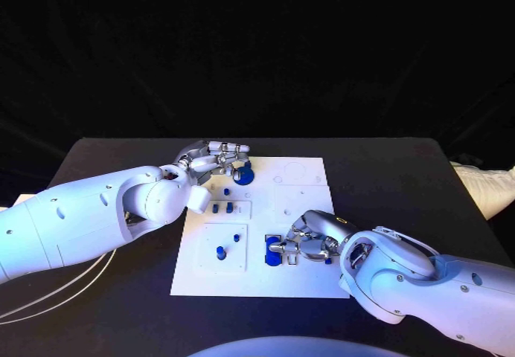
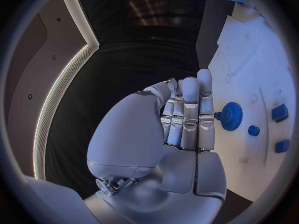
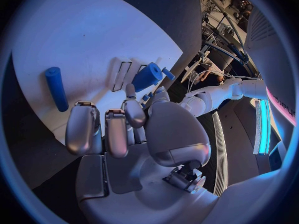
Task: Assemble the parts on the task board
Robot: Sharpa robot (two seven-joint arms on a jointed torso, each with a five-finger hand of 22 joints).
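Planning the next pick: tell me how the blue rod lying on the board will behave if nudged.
The rod looks round and lies on its side on the flat board, so it will probably roll. It seems rigid, small plastic, so likely light.

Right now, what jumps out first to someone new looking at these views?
The white task board in the middle of the black table, dotted with small blue parts. At its far edge the left hand hovers near a blue gear. On the near side the right hand rests by a blue cylinder; whether it grips that cylinder is unclear.
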